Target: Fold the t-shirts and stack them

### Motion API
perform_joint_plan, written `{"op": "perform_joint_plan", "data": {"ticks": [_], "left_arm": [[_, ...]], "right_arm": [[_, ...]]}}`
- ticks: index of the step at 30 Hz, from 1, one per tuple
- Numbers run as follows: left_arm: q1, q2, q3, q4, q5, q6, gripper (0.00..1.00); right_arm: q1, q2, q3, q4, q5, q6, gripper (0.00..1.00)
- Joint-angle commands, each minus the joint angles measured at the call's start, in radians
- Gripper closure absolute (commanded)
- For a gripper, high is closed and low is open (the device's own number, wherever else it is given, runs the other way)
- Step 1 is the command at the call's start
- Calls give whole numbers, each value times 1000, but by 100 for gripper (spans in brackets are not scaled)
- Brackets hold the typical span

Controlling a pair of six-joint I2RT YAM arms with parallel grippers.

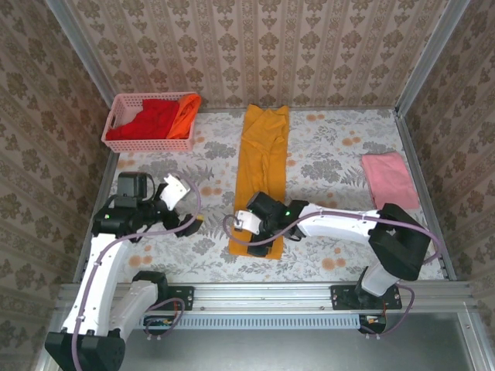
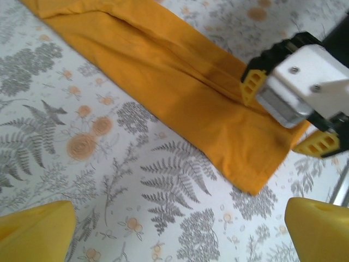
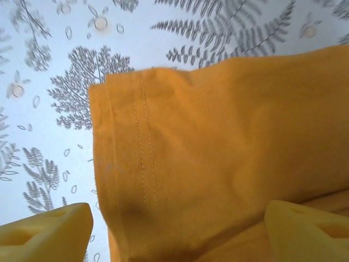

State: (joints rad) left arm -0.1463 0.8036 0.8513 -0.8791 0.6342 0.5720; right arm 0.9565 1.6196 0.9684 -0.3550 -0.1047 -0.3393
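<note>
1. The golden-yellow t-shirt [image 1: 263,154] lies folded lengthwise into a long narrow strip down the middle of the table [image 1: 332,154]. It runs from the far edge towards the near edge.
2. The right gripper [image 1: 254,230] is low over the near end of that strip. Its jaws are spread and released, one yellow fingertip [image 2: 253,87] just past the strip's near hem and the other over the cloth.
3. In the right wrist view the stitched hem of the shirt [image 3: 229,153] lies flat between the parted fingers [image 3: 43,234], and no cloth is pinched.
4. The left gripper [image 1: 188,207] is over bare table left of the strip, towards the near left part. Its jaws are wide apart and grasp nothing.
5. The left wrist view looks across the flowered tablecloth at the strip's near end [image 2: 180,93] and at the right gripper [image 2: 286,115] on it.
6. A pale pink t-shirt [image 1: 389,179] lies folded flat at the right edge of the table, well apart from the yellow one.
7. A pink basket [image 1: 124,116] stands in the far left corner. It holds a red t-shirt [image 1: 155,120] and an orange t-shirt [image 1: 186,112], the orange one hanging over its right rim.
</note>
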Motion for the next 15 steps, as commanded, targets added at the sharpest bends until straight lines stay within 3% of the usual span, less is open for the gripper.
{"op": "perform_joint_plan", "data": {"ticks": [1, 12, 15], "left_arm": [[23, -39, -27, -80, 79, 133, 0], [43, -49, -66, -28, 144, 116, 0], [44, -49, -73, -19, 146, 115, 0]], "right_arm": [[7, 53, -2, 9, -14, -95, 20], [21, 175, 24, 3, -38, -116, 35], [21, 190, 21, 2, -31, -118, 47]]}}
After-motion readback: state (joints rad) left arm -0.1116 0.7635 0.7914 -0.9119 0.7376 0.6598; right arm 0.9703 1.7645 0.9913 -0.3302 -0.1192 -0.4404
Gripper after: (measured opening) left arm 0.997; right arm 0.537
